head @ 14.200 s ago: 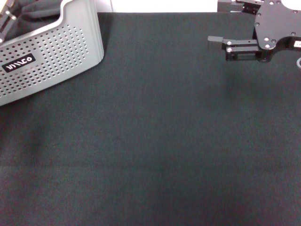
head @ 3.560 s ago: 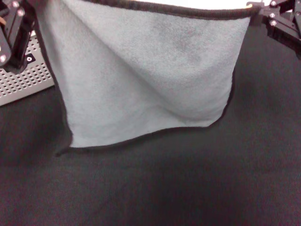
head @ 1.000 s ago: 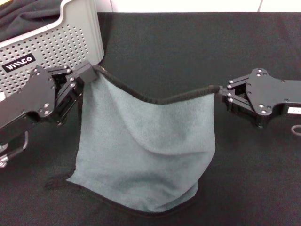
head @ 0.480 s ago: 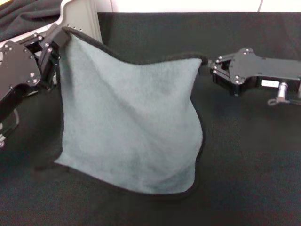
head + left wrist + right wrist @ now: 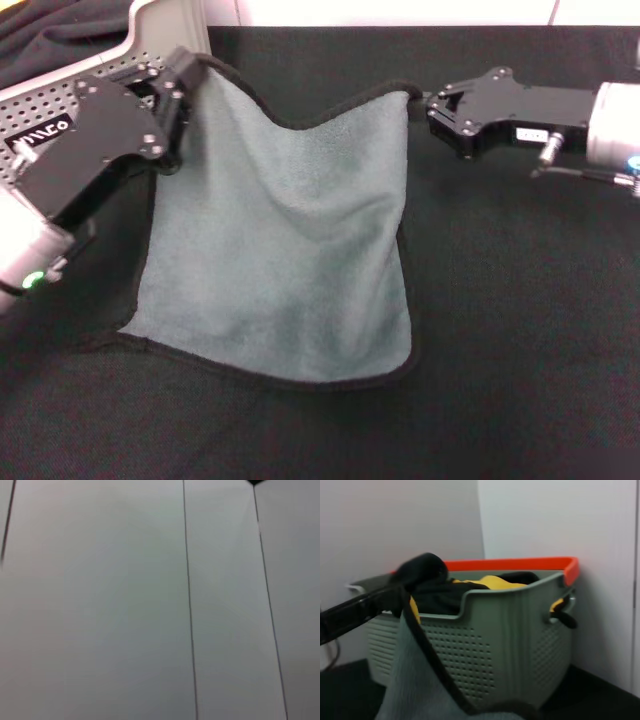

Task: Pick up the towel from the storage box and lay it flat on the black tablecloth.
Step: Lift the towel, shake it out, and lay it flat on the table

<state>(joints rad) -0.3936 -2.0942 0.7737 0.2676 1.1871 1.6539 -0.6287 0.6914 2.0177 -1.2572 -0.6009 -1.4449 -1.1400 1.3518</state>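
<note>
The grey-green towel with black edging is spread across the black tablecloth. Its near part lies on the cloth, and its two far corners are held up with the far edge sagging between them. My left gripper is shut on the far left corner, right beside the storage box. My right gripper is shut on the far right corner. The right wrist view shows the towel rising to the left gripper's finger in front of the perforated grey storage box.
Dark fabric fills the box at the back left; in the right wrist view, black and yellow cloth shows under an orange rim. White wall panels fill the left wrist view. Open tablecloth lies to the right and in front.
Both grippers have carried the towel's top corners farther back and lower. The towel has settled flatter, with more of it lying on the tablecloth.
</note>
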